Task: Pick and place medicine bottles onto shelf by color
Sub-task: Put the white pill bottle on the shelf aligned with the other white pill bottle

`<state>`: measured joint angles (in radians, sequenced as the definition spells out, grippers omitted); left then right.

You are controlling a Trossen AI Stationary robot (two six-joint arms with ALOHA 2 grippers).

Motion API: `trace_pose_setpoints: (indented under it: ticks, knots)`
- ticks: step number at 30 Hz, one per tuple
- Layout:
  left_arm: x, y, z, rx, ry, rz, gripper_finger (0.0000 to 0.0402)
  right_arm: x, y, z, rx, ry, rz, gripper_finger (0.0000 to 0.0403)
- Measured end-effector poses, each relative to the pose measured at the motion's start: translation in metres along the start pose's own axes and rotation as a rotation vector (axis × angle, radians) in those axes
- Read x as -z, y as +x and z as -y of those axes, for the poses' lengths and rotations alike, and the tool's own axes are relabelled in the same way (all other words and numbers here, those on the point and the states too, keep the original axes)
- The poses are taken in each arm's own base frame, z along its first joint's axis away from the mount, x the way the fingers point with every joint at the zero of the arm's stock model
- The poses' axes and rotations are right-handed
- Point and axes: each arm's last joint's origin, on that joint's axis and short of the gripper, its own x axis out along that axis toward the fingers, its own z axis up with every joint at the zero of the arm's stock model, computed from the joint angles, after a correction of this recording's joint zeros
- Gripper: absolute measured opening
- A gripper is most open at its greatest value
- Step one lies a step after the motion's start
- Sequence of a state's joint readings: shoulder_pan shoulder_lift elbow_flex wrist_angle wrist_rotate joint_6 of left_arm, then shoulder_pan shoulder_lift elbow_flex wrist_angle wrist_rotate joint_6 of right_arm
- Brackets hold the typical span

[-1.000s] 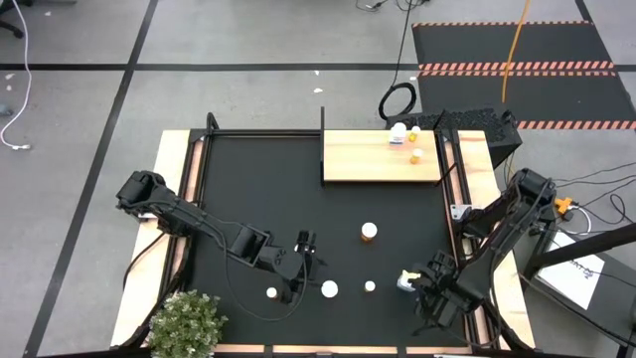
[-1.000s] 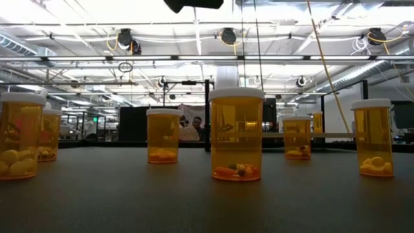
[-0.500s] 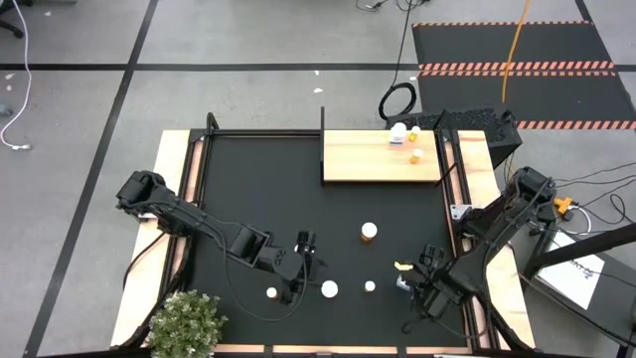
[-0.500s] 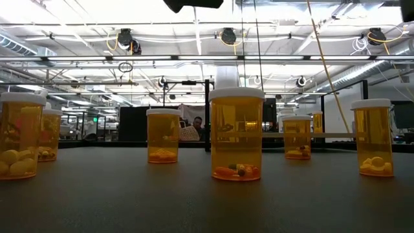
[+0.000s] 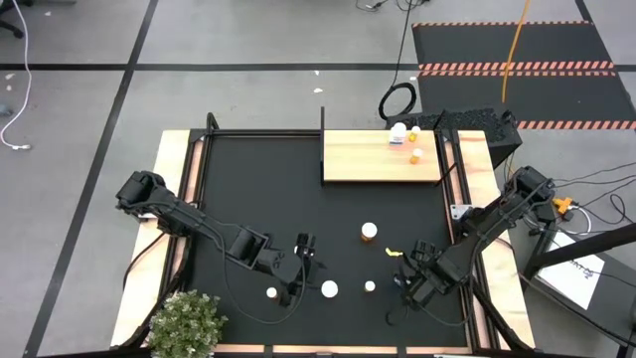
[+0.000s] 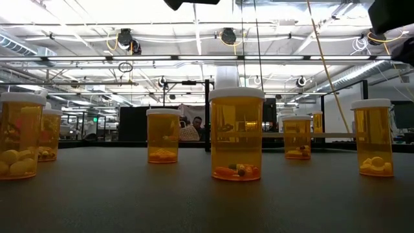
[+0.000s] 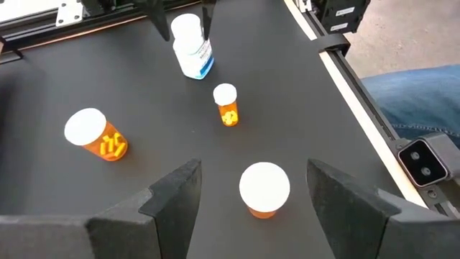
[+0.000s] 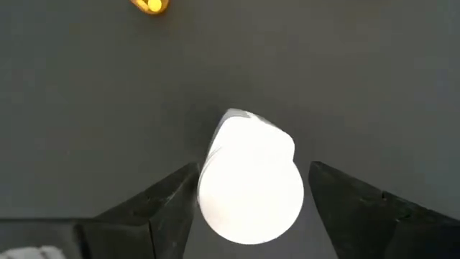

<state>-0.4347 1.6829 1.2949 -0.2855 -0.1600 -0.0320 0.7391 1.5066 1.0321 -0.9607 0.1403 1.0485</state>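
Observation:
A white medicine bottle stands on the black mat near the table's right edge. My right gripper points down over it, open, one finger on either side of its cap; the left wrist view shows this bottle upright. My left gripper hangs open above the mat's near middle, short of an orange bottle that stands free. Two more orange bottles stand beyond it. The light-wood shelf lies at the far right with three bottles on its right end. My right gripper has a finger close against the white bottle's cap rim, coming from above. I cannot tell whether it touches. The other finger stands clear of the cap.
A small bottle stands near the front edge, left of my left gripper. A potted plant fills the near left corner. The low view shows a row of orange bottles on the mat. The mat's far left is bare.
My right gripper has moved toward the table's left edge and a little toward the far edge, rolling about its pointing line. The white bottle has stayed where it stood.

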Motion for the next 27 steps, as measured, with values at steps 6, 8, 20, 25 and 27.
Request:
trace_pose_setpoints:
  ticks: [6, 8, 20, 25, 27]
  knots:
    - [0.0, 0.0, 0.0, 0.0, 0.0, 0.0, 0.025, -0.0013, 0.0003, 0.0008, -0.004, 0.095, -0.011, 0.0237]
    - [0.0, 0.0, 0.0, 0.0, 0.0, 0.0, 0.0251, -0.0019, 0.0004, 0.0011, -0.002, 0.132, -0.009, 0.023]
    - [0.0, 0.0, 0.0, 0.0, -0.001, 0.0, 0.025, -0.0016, 0.0042, 0.004, 0.017, 0.156, 0.014, 0.0182]
    - [0.0, 0.0, 0.0, 0.0, -0.001, 0.0, 0.025, -0.0016, 0.0048, 0.0039, 0.013, 0.148, 0.016, 0.0181]
    - [0.0, 0.0, 0.0, 0.0, -0.001, 0.0, 0.0251, -0.0018, 0.0044, 0.0038, 0.006, 0.14, 0.02, 0.0185]
